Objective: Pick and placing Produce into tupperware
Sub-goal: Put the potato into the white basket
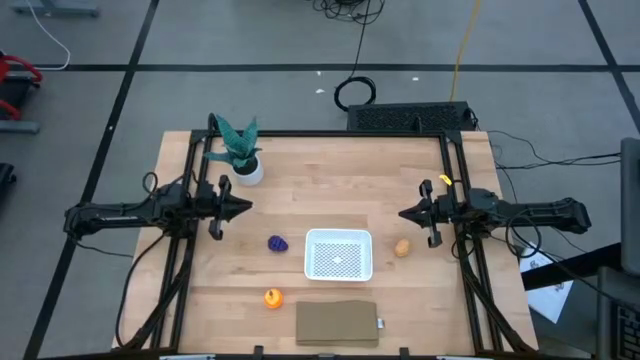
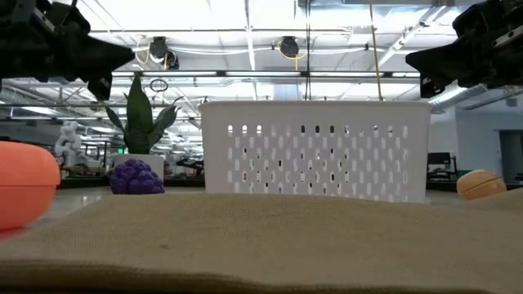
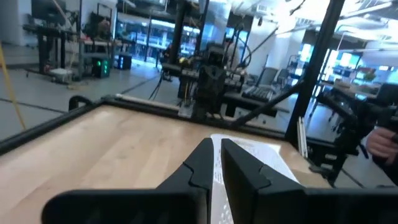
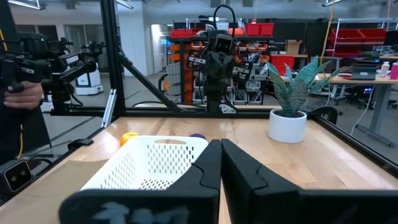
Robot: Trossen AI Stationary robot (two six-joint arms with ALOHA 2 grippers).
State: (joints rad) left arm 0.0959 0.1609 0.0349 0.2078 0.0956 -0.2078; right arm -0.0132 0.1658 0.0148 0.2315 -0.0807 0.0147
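Note:
The white tupperware sits mid-table, and its perforated wall fills the low view. Left of it on the table lies the purple cluster, with the orange ball nearer the front. The tan lump rests right of the container. My left gripper hovers shut above the table's left part. My right gripper hovers shut just beyond the tan lump. Both point toward the centre.
A flat brown slab lies at the near edge in front of the container. A green plant in a white pot stands at the far left. A black frame borders the table. A person's hand shows beyond the table.

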